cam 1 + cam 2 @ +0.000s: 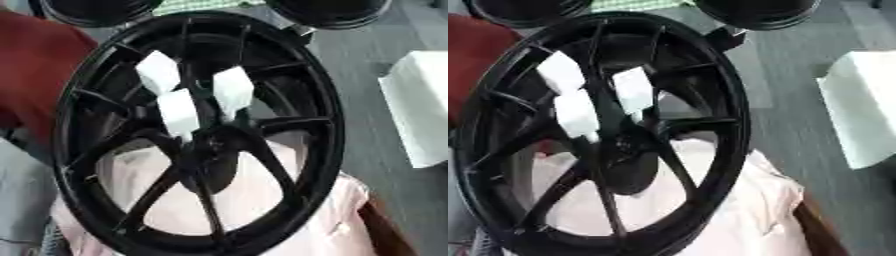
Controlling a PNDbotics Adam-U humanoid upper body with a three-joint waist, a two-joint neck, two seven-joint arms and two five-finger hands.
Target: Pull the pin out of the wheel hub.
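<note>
While no hand shows, glossy black spoked wheel hub (197, 135) carries three white blocky pins (179, 112) — fingers untellable.

No text, label, brand, number or sign can be read anywhere. The three white tabs (179, 111) on the black wheel hub (210, 150) show blank faces, with no lettering visible.
</note>
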